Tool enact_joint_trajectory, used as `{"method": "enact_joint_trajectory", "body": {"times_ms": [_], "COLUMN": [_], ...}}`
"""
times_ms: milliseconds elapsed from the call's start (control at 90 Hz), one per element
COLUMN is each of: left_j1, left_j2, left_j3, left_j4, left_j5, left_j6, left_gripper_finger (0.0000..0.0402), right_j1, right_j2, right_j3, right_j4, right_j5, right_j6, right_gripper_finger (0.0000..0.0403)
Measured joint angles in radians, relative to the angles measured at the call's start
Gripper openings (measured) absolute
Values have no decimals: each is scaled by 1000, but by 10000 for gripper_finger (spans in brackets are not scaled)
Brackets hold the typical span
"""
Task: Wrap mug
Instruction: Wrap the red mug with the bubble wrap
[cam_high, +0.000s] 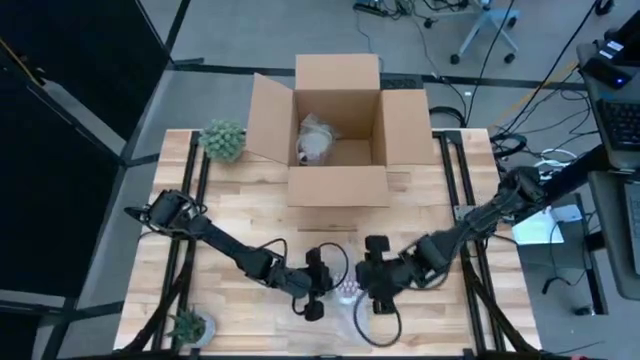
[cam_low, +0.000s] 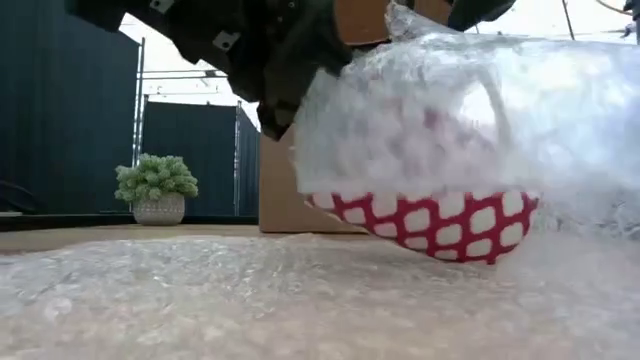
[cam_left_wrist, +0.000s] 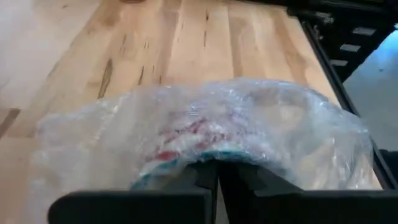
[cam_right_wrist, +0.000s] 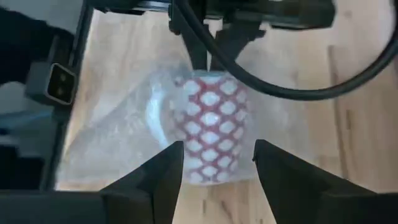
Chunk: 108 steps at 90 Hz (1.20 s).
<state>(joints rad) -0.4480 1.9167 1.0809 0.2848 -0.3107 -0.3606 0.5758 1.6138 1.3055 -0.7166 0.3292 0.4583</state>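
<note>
Red-patterned mug (cam_right_wrist: 211, 124) in bubble wrap (cam_low: 470, 110), left claw (cam_high: 318, 285) pinching it, right claw (cam_right_wrist: 217, 165) open

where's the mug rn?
High view: the mug lies at the table's near edge, centre, half under bubble wrap, between the left gripper and right gripper.

We count one mug (cam_right_wrist: 214, 124), white with a red lattice, and one sheet of bubble wrap (cam_low: 250, 300) around it. There's one cardboard box (cam_high: 337, 130) at 12 o'clock holding one wrapped bundle (cam_high: 317, 140), plus two potted plants (cam_high: 223, 140), at 10 and 7 o'clock. Two arms, so two grippers: left gripper (cam_high: 322, 285), right gripper (cam_high: 372, 275).
</note>
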Motion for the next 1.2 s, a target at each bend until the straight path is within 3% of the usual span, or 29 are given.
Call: {"method": "enact_joint_trajectory", "body": {"times_ms": [167, 411, 544, 1044, 1200], "left_j1": [1, 1, 4, 84, 92], "left_j2": [-4, -7, -8, -9, -9], "left_j3": [0, 36, 54, 61, 61], "left_j4": [6, 9, 9, 17, 21], "left_j5": [-1, 19, 22, 48, 49], "left_j6": [0, 0, 5, 6, 4], "left_gripper_finger": [0, 0, 0, 0, 0], "right_j1": [51, 52, 45, 13, 4], "right_j2": [0, 0, 0, 0, -27], "right_j3": [-124, -382, -459, -597, -596], "right_j4": [43, 451, 585, 705, 604], "right_j5": [59, 116, 117, 112, -11], "right_j6": [158, 211, 180, 130, 173], "right_gripper_finger": [185, 185, 185, 185, 185]}}
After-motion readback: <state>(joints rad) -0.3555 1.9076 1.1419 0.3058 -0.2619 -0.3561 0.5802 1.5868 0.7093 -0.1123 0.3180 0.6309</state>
